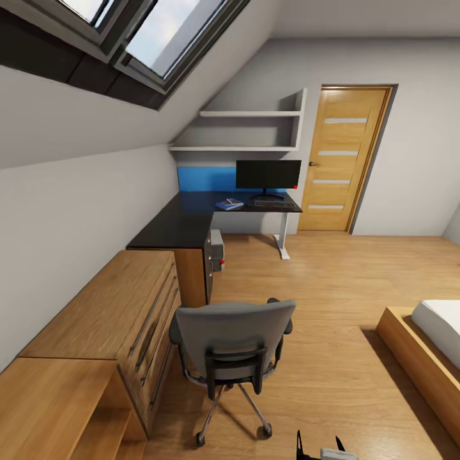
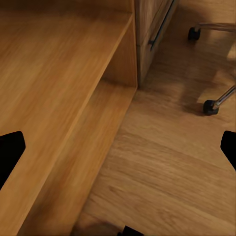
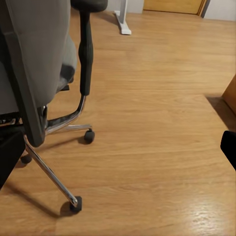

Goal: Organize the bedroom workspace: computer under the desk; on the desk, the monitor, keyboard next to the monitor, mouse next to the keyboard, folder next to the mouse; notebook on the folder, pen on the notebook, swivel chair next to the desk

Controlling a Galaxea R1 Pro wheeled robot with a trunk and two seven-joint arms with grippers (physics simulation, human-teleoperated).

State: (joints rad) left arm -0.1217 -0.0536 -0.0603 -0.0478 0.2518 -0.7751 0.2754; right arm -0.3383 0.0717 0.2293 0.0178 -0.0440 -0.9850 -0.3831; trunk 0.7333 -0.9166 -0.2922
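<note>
The swivel chair [image 1: 231, 345] stands on the wood floor [image 1: 332, 300] in the near middle, its grey padded back toward the camera, with black armrests and a chrome star base on black castors. Far off, the black-topped desk [image 1: 185, 220] runs along the left wall and turns the corner, carried on a white leg [image 1: 282, 236]. On its far end stands the wide black monitor [image 1: 268, 176], with the slim keyboard [image 1: 273, 204] in front of it and a flat blue item [image 1: 229, 204] just to the left, too small to name. The grey computer [image 1: 216, 250] sits under the desk by the drawers. A light wooden cabinet [image 1: 115, 306] with long bar handles fills the near left. A panelled wooden door [image 1: 342, 160] closes the far wall; 2 white shelves [image 1: 246, 131] hang above the desk under the sloped ceiling. A bed corner [image 1: 434, 338] lies at the right.

The left gripper [image 2: 120, 152] is spread wide over a wooden shelf unit [image 2: 59, 88], holding nothing. The right gripper [image 3: 120, 152] likewise gapes empty beside the chair's base.
</note>
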